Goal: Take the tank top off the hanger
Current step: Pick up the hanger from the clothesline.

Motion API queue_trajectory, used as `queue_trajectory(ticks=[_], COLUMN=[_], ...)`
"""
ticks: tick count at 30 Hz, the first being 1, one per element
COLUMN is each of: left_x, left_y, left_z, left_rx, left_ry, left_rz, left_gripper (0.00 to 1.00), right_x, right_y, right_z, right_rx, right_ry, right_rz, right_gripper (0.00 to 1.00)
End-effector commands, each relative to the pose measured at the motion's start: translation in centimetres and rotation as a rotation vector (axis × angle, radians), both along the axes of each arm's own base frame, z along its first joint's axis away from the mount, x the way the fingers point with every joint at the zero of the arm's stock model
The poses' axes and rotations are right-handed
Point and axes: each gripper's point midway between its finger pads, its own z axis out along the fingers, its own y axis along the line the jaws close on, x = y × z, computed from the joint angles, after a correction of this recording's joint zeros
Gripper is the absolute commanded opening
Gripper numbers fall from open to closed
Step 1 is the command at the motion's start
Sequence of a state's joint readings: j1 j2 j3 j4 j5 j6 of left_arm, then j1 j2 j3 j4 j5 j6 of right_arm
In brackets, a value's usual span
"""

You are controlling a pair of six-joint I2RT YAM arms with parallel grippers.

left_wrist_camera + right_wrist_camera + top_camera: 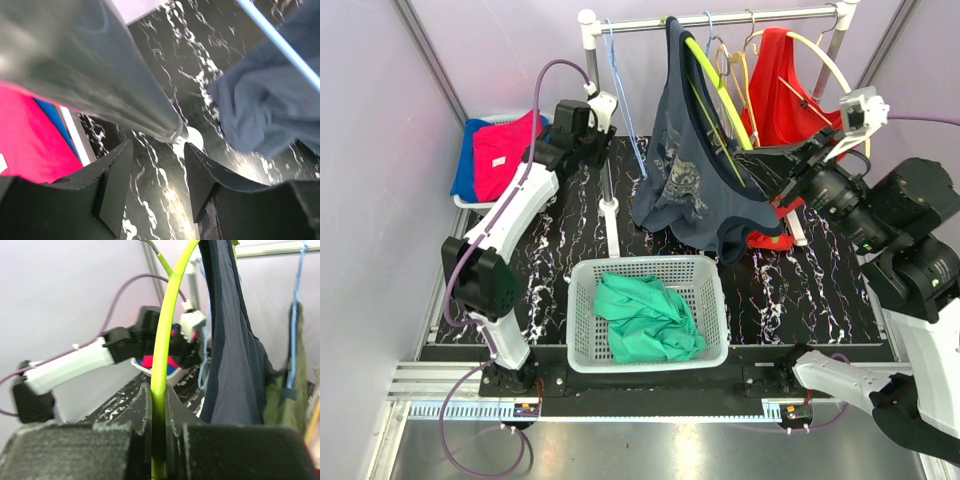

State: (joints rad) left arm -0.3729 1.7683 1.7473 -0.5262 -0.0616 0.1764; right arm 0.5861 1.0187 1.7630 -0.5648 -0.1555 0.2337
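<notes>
Upper centre: tank top [692, 170] hangs vertical on hanger [718, 92], clamped by right gripper [159, 407]; left gripper [159, 150], parted and empty, sits to its left.

pale lilac walls [380, 100] enclose a black table [800, 290] (white marbled veining).

White basket [582, 305] holding green cloth [650, 318], red garment [785, 90] on rail [770, 14], pink cloth [505, 150] far left

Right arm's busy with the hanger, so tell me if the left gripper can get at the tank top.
Probably yes: the tank top hangs close, but the rack pole stands by the left gripper.
</notes>
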Motion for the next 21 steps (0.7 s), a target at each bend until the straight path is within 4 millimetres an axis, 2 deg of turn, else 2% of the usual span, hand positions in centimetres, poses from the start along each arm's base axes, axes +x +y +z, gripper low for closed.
queue_trajectory(ticks=[1, 5, 6, 7, 9, 10, 11, 12, 13, 14, 15, 16, 17, 18, 19, 21], left_x=[3.5, 3.3, 3.0, 2.1, 0.8, -0.2, -0.8, -1.4, -2.4, -3.0, -3.5, -4.5, -4.8, -5.2, -5.7, -6.0], left_y=[0.8, 1.3, 1.2, 1.0, 1.0, 1.1, 1.3, 1.5, 1.8, 1.9, 2.1, 2.0, 2.1, 2.2, 2.4, 2.9], left_z=[4.5, 5.1, 5.1, 5.9, 5.3, 6.7, 6.8, 6.1, 7.3, 7.5, 7.6, 8.1, 8.3, 8.6, 8.8, 9.3], left_rx=[-0.018, -0.039, -0.042, -0.056, -0.061, -0.075, -0.078, -0.077, -0.085, -0.086, -0.086, -0.101, -0.103, -0.104, -0.104, -0.093], left_ry=[-0.147, -0.138, -0.133, -0.140, -0.121, -0.143, -0.144, -0.127, -0.149, -0.151, -0.152, -0.152, -0.151, -0.156, -0.157, -0.171], left_rz=[0.049, 0.048, 0.040, 0.015, -0.004, -0.011, -0.012, -0.011, -0.013, -0.014, -0.013, -0.037, -0.036, -0.038, -0.037, -0.024], left_gripper=[0.51, 0.53, 0.59, 0.64, 0.75, 0.82, 0.83, 0.84, 0.85, 0.86, 0.86, 0.87, 0.88, 0.88, 0.88, 0.88], right_x=[-6.1, -7.9, -8.4, -9.4, -10.5, -11.6, -12.1, -12.3, -13.7, -14.3, -14.0, -15.5, -15.4, -15.9, -17.3, -17.9], right_y=[-1.9, -2.4, -2.5, -2.8, -3.3, -3.8, -3.9, -3.8, -4.3, -4.5, -4.1, -4.8, -4.7, -4.7, -5.6, -5.6], right_z=[9.5, 10.8, 11.1, 11.8, 12.7, 13.5, 14.0, 14.2, 15.3, 15.8, 15.8, 17.0, 17.3, 17.5, 18.4, 18.7], right_rx=[0.170, 0.200, 0.206, 0.216, 0.228, 0.238, 0.243, 0.241, 0.252, 0.254, 0.244, 0.260, 0.259, 0.254, 0.270, 0.267], right_ry=[-0.314, -0.335, -0.344, -0.365, -0.392, -0.421, -0.433, -0.435, -0.469, -0.484, -0.469, -0.508, -0.511, -0.516, -0.554, -0.565], right_rz=[0.100, 0.140, 0.151, 0.165, 0.180, 0.190, 0.200, 0.211, 0.231, 0.240, 0.250, 0.264, 0.269, 0.282, 0.288, 0.307], right_gripper=[0.00, 0.00, 0.00, 0.00, 0.00, 0.00, 0.00, 0.00, 0.00, 0.00, 0.00, 0.00, 0.00, 0.00, 0.00, 0.00])
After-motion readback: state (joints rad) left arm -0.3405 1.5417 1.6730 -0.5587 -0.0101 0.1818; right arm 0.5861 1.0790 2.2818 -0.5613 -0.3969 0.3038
